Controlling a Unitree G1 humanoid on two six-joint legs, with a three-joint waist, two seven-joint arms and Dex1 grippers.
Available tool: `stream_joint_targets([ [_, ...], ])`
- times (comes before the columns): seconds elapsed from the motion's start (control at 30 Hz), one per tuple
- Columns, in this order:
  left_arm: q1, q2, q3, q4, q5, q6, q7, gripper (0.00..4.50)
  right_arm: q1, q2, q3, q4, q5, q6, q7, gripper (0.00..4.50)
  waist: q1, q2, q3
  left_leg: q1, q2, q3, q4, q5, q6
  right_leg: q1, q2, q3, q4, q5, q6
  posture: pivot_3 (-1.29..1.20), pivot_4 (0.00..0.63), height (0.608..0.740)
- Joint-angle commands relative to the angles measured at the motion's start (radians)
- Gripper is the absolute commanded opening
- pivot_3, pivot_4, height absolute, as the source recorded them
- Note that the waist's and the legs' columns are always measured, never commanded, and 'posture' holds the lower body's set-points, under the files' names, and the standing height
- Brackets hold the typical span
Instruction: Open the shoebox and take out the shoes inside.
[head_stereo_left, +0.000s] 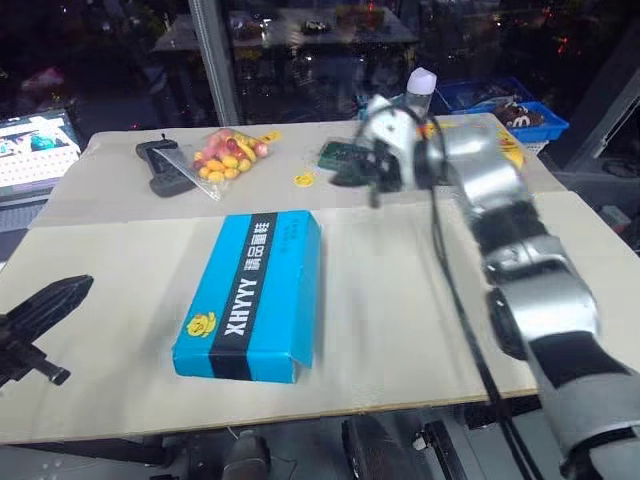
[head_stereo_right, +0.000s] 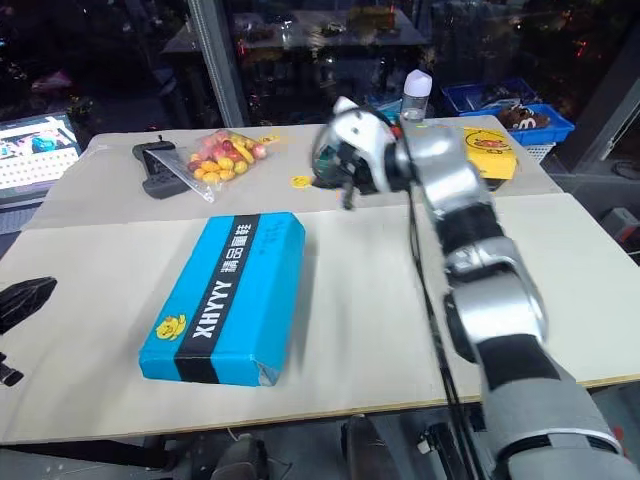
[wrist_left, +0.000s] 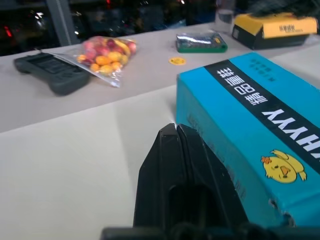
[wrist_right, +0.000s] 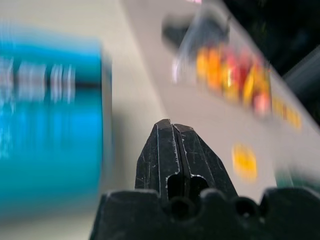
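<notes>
A: Pale bench (head_stereo_left: 400, 330) under dark windows, with the shoebox (head_stereo_left: 255, 295) lying lid down-shut at the middle, its long side running from six toward twelve. No shoes to see yet.

B: Left gripper (head_stereo_left: 45, 305) sits at nine o'clock of the box, fingers together. Right gripper (head_stereo_right: 345, 170) hangs beyond it near one o'clock, fingers together too, holding nothing.

A: I'd part the fingers first, then catch the lid's free edge and steady the box with the other.

B: Candy bag (head_stereo_left: 228, 153), black controller (head_stereo_left: 165, 165), yellow box (head_stereo_right: 490, 150) and bottle (head_stereo_right: 416, 92) sit at the far side, well apart; nothing blocks the lid.
</notes>
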Motion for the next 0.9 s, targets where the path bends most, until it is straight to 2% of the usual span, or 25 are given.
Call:
stream_joint_targets([
  [0.03,-0.017,0.017,0.001,0.017,0.01,-0.002,-0.016,0.04,0.183,-0.139,0.059,-0.381,0.006,0.107,0.149,0.0,0.0,0.0,0.0,0.004,0.0,-0.001,-0.001,-0.001,0.002,0.002,0.0,-0.001,0.002,-0.003,-0.001,0.0,0.15,0.643],
  [0.17,-0.029,0.056,0.012,0.052,0.038,0.001,-0.062,0.04,0.376,-0.179,0.134,-0.689,0.004,0.209,0.162,0.0,-0.016,-0.001,0.0,0.008,0.0,-0.002,0.0,-0.006,0.01,0.004,0.002,-0.001,0.008,-0.011,-0.003,0.0,0.15,0.643],
  [0.3,-0.011,0.148,0.122,0.149,0.067,0.031,-0.19,0.04,0.436,-0.06,0.214,-0.796,-0.034,0.319,0.054,0.0,-0.027,-0.001,0.0,0.01,0.001,-0.004,0.001,-0.006,0.01,0.004,0.004,-0.001,0.01,-0.014,0.001,0.0,0.15,0.643],
  [0.37,0.032,0.164,0.193,0.171,0.058,0.069,-0.273,0.04,0.427,-0.022,0.218,-0.786,-0.04,0.353,0.017,0.0,-0.028,-0.001,0.0,0.008,0.001,-0.005,0.004,-0.006,0.009,0.003,0.005,-0.001,0.011,-0.015,-0.005,0.0,0.15,0.643],
  [0.53,0.137,0.136,0.274,0.173,0.105,0.091,-0.408,0.04,0.387,0.015,0.196,-0.761,-0.027,0.405,-0.035,0.0,-0.015,-0.001,-0.001,0.004,0.001,-0.005,0.016,-0.01,0.001,0.003,0.003,-0.001,0.011,-0.016,-0.005,0.0,0.15,0.643],
  [0.73,0.164,0.088,0.303,0.164,0.11,0.088,-0.438,0.04,0.329,0.021,0.178,-0.719,-0.006,0.397,-0.045,0.0,-0.007,-0.003,-0.002,0.002,0.001,-0.005,0.016,-0.011,0.0,0.003,0.002,-0.002,0.01,-0.017,-0.003,0.0,0.15,0.643],
  [0.9,0.162,0.067,0.287,0.161,0.122,0.078,-0.444,0.04,0.177,0.083,0.158,-0.661,0.067,0.365,0.008,0.0,-0.016,-0.002,-0.001,0.002,0.001,-0.006,0.013,-0.011,0.0,0.002,0.003,-0.002,0.01,-0.017,-0.003,0.0,0.15,0.643],
])
